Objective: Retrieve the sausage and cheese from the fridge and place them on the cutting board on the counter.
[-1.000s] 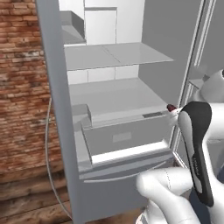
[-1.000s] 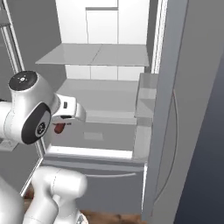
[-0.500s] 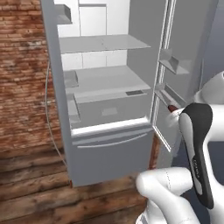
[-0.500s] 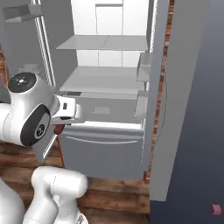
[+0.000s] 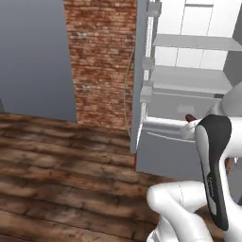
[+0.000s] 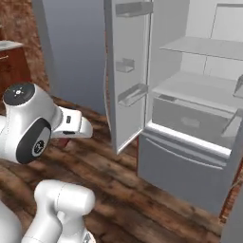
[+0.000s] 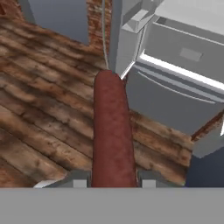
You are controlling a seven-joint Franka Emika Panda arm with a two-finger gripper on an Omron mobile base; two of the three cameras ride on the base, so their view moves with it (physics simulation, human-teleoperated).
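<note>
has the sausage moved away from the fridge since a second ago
Yes. The sausage, clamped in the gripper, has backed out from the fridge interior over the wooden floor.

No lettering, label, brand mark or number can be read on the tall grey stainless fridge point(image 6: 190, 156), its white interior shelves, the red brick wall point(image 5: 101, 61) or the dark plank floor point(image 7: 39, 109).

Illumination is even and diffuse in all views, with no distinct source and no hard cast shadows. The fridge point(image 6: 190, 95) interior renders bright white, with a glowing strip along the drawer edge. The wooden floor point(image 5: 61, 165) shows soft, low-resolution texture. No edge distortion or glare is visible.
</note>
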